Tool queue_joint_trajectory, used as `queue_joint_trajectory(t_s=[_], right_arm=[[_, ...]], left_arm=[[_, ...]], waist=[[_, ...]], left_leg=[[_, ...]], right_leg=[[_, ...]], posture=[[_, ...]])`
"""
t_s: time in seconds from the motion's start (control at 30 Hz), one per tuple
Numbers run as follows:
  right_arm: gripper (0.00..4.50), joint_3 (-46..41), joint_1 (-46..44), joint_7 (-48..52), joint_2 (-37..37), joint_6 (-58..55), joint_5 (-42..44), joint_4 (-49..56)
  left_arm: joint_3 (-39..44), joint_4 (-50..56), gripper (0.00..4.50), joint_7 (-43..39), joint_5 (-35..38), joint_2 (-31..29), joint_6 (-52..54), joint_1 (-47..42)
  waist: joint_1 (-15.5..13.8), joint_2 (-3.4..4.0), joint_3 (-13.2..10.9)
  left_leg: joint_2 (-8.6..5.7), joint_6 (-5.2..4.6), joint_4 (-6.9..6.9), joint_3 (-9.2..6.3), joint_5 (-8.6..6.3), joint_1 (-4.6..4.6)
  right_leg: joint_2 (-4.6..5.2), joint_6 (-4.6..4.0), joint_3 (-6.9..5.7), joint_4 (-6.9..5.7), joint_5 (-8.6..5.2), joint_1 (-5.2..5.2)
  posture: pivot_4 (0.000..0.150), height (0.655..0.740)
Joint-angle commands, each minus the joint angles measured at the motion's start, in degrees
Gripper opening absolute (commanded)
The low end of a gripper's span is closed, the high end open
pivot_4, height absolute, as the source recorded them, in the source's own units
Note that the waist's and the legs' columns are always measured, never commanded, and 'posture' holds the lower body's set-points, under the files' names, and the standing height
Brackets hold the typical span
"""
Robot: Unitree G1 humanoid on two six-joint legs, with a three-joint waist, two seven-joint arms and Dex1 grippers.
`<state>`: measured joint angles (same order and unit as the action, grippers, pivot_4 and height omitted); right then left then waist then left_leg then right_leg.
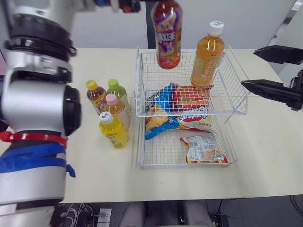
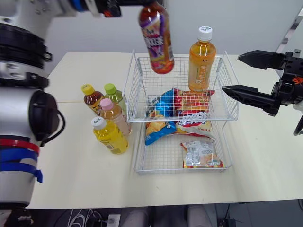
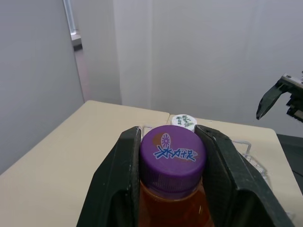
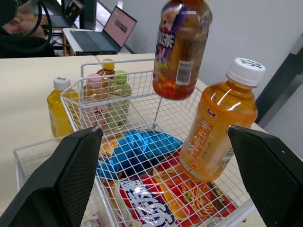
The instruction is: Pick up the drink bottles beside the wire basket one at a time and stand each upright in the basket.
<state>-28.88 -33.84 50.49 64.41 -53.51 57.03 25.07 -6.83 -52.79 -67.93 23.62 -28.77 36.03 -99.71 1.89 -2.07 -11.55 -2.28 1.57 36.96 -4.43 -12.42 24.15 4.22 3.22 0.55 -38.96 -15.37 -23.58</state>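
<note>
Your left pincer (image 3: 171,142) is clenched around the cap of the purple-capped tea bottle (image 1: 167,33). The bottle hangs base down and slightly tilted above the upper tier of the wire basket (image 1: 189,115), likely so it can be lowered to stand beside the upright white-capped orange tea bottle (image 1: 207,56). Your right pincer (image 2: 232,72) hovers released just right of the basket, out of the way. Four small bottles (image 1: 111,113) stand on the tabletop (image 1: 94,175) to the basket's left.

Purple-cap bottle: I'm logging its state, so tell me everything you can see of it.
A clear plastic bottle of reddish-brown drink, with a purple cap and a purple-and-orange label. The left claw is shut on its cap and holds it in the air above the upper tier of the basket. It is slightly tilted and touches nothing else.
</note>
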Motion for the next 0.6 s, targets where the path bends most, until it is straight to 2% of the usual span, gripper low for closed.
queue_joint_trajectory(t_s=[0.03,0.23,0.6], right_arm=[[4.50,-3.47,0.97,-2.04,0.75,-0.09,1.74,2.19],[4.50,-5.45,2.70,-3.71,1.59,-0.64,3.57,3.12],[4.50,-6.14,3.98,-5.52,2.35,0.26,3.80,2.82]], left_arm=[[3.00,-2.21,1.36,1.33,-1.82,2.45,-5.17,-0.96],[4.02,-6.32,1.36,2.22,-4.69,7.39,-8.31,0.26],[7.12,-8.54,1.36,2.99,-6.73,11.39,-8.25,0.19]], waist=[[-0.01,0.00,0.00],[-0.15,0.00,0.00],[-0.24,0.00,0.00]], left_leg=[[0.00,0.00,-0.01,0.00,0.00,0.01],[-0.02,0.00,0.03,-0.02,0.00,0.14],[-0.03,-0.01,0.06,-0.04,0.00,0.17]], right_leg=[[0.00,0.00,-0.01,0.00,0.00,0.00],[0.01,0.00,-0.05,-0.01,0.01,-0.08],[0.02,0.02,-0.08,-0.03,0.01,-0.09]], posture=[[0.150,0.7400],[0.150,0.7400],[0.150,0.7400]])
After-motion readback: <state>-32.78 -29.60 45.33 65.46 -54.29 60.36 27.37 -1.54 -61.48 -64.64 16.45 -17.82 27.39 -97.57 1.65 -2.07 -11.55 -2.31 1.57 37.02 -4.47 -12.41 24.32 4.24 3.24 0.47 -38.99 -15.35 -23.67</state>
